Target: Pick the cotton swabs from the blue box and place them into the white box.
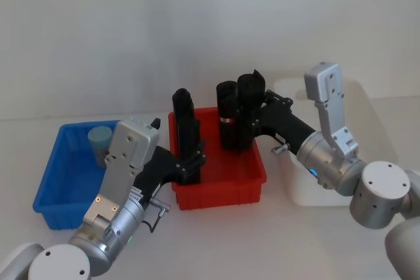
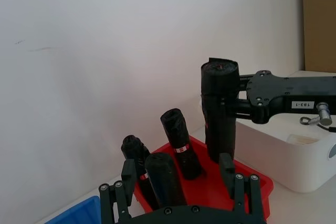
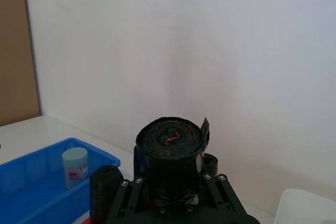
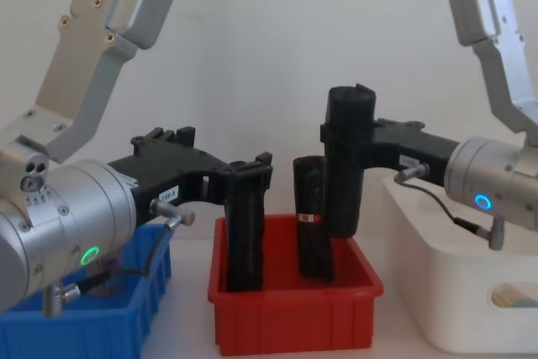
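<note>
Both grippers work over the red bin (image 1: 220,185), not the blue box (image 1: 62,181): the right gripper (image 4: 346,150) pinches a tall black roll (image 4: 346,166), lifted clear of the floor beside the white box (image 4: 454,292), and the left gripper (image 4: 249,176) hangs open beside a second roll (image 4: 245,233) standing in the bin, seemingly handling rolls rather than the task's item. One swab tub (image 1: 100,141) sits in the blue box, behind the left arm, untouched. The tub's base hides behind that arm; the white box's contents are unreadable.
</note>
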Controlling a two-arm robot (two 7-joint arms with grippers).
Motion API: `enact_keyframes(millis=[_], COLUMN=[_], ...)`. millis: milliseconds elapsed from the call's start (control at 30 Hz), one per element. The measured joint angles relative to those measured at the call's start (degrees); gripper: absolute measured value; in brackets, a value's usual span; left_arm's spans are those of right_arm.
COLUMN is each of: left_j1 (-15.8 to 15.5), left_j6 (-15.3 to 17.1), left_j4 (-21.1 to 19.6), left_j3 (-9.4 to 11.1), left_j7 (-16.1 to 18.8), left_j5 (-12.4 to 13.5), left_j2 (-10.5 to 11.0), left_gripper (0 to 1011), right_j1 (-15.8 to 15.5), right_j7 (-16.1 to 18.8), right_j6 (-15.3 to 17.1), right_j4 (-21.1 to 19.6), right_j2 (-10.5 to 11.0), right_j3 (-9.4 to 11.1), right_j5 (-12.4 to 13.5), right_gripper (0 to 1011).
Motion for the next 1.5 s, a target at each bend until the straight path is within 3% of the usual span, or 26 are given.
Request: enact_keyframes(millis=[400,800,1100,1500], left_j1=[0.0,0.0,0.0,0.0], left_j6=[0.0,0.0,0.0,0.0], left_j4=[0.0,0.0,0.0,0.0], left_j3=[0.0,0.0,0.0,0.0], left_j7=[0.0,0.0,0.0,0.0], left_j5=[0.0,0.0,0.0,0.0], left_j2=[0.0,0.0,0.0,0.0], left_gripper=[1004,1004,1004,1004], right_j1=[-4.3,-7.4,-8.6,-9.1], right_j7=[-4.9,-10.1,-11.9,-12.2], right_j6=[2.0,8.4,12.8,16.7], right_j4=[-11.4,-19.5,-21.8,-21.3], right_j2=[2.7,5.6,7.0,7.7], right_j3=[1.7,3.9,5.0,5.6], right_j5=[0.7,0.5,0.7,1.0], right_gripper=[446,446,446,446])
